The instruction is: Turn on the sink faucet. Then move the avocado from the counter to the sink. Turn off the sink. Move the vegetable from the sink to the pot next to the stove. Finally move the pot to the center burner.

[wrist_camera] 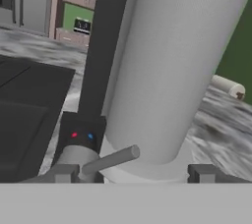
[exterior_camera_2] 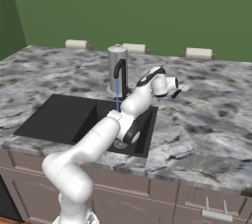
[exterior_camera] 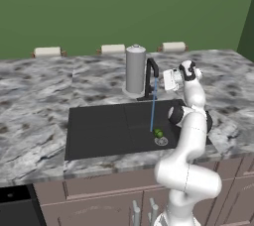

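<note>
**A:** Left base view first: water is running from the faucet in a thin blue stream, and the avocado already sits in the sink, right beside the drain. So I'd say you're on the "turn it off" step. Your pincer is up just right of the spout.

**B:** Yep. Right base view shows the same from the other side: pincer on the far side of the faucet from the sink, over the tabletop, not touching anything I can make out.

**A:** Hand view is the useful one. The small grey lever pokes out between your fingertips, with the grey canister looming right behind. The gap looks wide, nothing pinched.

**B:** So don't squeeze hard. Get one finger against the lever's side and sweep it, keeping clear of that canister. Watch the stream: once it stops, you're done here.
</note>
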